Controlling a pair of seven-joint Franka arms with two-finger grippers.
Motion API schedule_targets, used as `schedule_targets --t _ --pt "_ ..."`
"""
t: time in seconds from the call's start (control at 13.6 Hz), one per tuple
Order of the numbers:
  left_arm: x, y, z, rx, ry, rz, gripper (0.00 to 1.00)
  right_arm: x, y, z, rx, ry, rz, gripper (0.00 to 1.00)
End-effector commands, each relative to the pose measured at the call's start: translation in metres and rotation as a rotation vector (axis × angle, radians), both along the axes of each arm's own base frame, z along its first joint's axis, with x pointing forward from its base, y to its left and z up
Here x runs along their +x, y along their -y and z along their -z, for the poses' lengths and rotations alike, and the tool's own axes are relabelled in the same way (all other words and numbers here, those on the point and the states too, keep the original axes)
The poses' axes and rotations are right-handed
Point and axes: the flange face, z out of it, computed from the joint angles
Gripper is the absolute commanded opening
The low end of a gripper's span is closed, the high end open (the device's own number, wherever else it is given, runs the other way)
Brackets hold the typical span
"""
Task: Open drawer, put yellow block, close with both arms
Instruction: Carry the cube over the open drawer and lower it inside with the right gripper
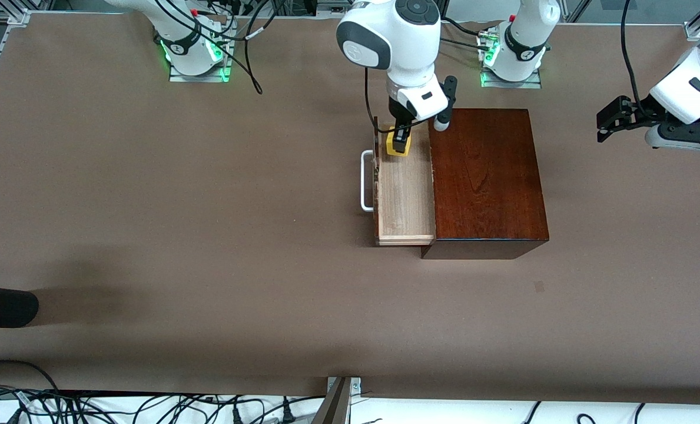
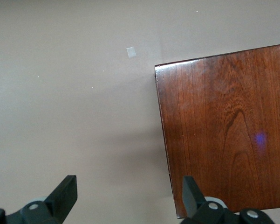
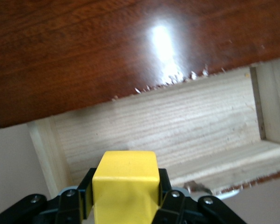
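The drawer (image 1: pixel 405 194) stands pulled out of the glossy reddish-brown box (image 1: pixel 485 176), its pale wood tray (image 3: pixel 177 126) bare and its white loop handle (image 1: pixel 366 180) toward the right arm's end. My right gripper (image 1: pixel 400 140) is shut on the yellow block (image 1: pixel 397 144), which hangs over the tray's end farthest from the front camera; in the right wrist view the yellow block (image 3: pixel 126 186) sits squeezed between both black fingers (image 3: pixel 86 196). My left gripper (image 1: pixel 611 121) waits open in the air past the box, at the left arm's end of the table, with nothing between its fingers (image 2: pixel 65 196).
A small pale mark (image 2: pixel 131 52) lies on the brown tabletop (image 1: pixel 208 235) near the box. A dark object (image 1: pixel 2 306) pokes in at the right arm's end of the table, and cables (image 1: pixel 149 406) run along the edge nearest the front camera.
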Motion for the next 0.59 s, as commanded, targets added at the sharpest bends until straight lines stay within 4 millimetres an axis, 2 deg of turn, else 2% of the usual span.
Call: schedule_targets --t 0.0,0.22,0.52 --pt "0.000 -0.008 0.000 -0.007 -0.030 0.005 1.00 -0.004 -0.015 0.015 -0.014 0.054 -0.056 0.00" --pt "0.000 -0.005 -0.005 -0.006 -0.018 0.011 1.00 -0.002 -0.017 0.030 -0.031 0.056 -0.120 0.00" --pt "0.000 0.001 -0.009 -0.020 -0.014 0.018 1.00 0.007 -0.014 0.038 -0.039 0.060 -0.176 0.00"
